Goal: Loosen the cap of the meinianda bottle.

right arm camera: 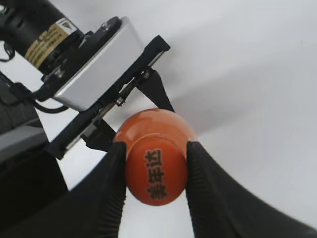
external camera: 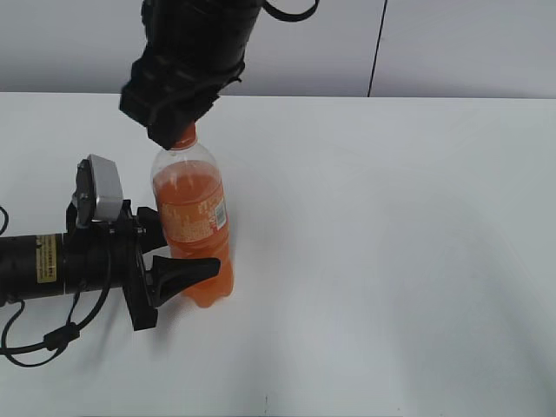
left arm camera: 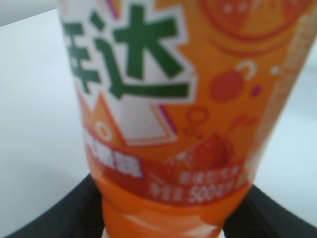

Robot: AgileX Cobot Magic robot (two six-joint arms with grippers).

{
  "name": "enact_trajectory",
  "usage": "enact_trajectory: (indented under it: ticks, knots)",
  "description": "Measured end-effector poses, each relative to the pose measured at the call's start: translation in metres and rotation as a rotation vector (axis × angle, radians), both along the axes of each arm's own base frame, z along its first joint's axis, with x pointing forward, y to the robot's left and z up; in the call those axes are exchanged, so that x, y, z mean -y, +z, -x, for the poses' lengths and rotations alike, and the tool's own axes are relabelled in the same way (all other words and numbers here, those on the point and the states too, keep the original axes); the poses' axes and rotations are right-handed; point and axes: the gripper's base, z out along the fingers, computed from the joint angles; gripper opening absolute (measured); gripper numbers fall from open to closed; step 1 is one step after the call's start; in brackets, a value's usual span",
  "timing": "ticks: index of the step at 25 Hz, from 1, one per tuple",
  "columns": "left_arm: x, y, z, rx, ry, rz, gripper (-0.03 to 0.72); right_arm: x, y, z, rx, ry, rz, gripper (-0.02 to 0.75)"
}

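Observation:
The meinianda bottle (external camera: 195, 226) stands upright on the white table, clear plastic with orange drink and an orange printed label. Its label fills the left wrist view (left arm camera: 178, 109). My left gripper (external camera: 178, 252) is shut on the bottle's lower body, one finger on each side. My right gripper (external camera: 178, 122) comes down from above and is shut on the cap (right arm camera: 156, 166), an orange round cap with dark characters on top. Both ribbed fingers (right arm camera: 154, 173) press its sides. In the exterior view only the cap's lower edge (external camera: 183, 135) shows.
The white table (external camera: 391, 243) stretches to the right and front of the bottle. A grey wall with a dark vertical seam (external camera: 375, 48) stands behind. The left arm and its wrist camera (right arm camera: 94, 64) lie above and to the left of the cap in the right wrist view.

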Motion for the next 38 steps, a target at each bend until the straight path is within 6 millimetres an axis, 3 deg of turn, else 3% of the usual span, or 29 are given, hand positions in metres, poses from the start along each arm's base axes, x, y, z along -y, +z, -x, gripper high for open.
enact_trajectory:
  ticks: [11,19,22,26,28,32,38]
  knots:
    - [0.000,0.000,0.000,0.007,-0.007,-0.003,0.402,0.001,0.001,0.002,0.251,0.596,0.091,0.275]
    - [0.000,0.000,0.000,0.007,-0.007,-0.003,0.402,0.001,0.001,0.002,0.275,0.652,0.098,0.275]
    - [0.000,0.000,0.000,0.005,-0.006,-0.003,0.402,0.000,0.001,0.001,0.279,0.644,0.097,0.326]
    - [0.000,0.000,0.000,0.004,-0.005,-0.003,0.402,0.001,0.003,0.001,0.245,0.552,0.081,0.538]
    - [0.000,0.000,0.000,0.003,-0.005,-0.006,0.402,0.003,0.009,0.003,0.238,0.509,0.068,0.587]
    - [0.000,0.000,0.000,0.001,-0.004,-0.009,0.402,0.009,0.030,0.010,0.203,0.358,0.007,0.552]
    - [0.000,0.000,0.000,0.001,-0.004,-0.010,0.402,0.015,0.039,0.012,-0.061,-0.260,-0.106,0.529]
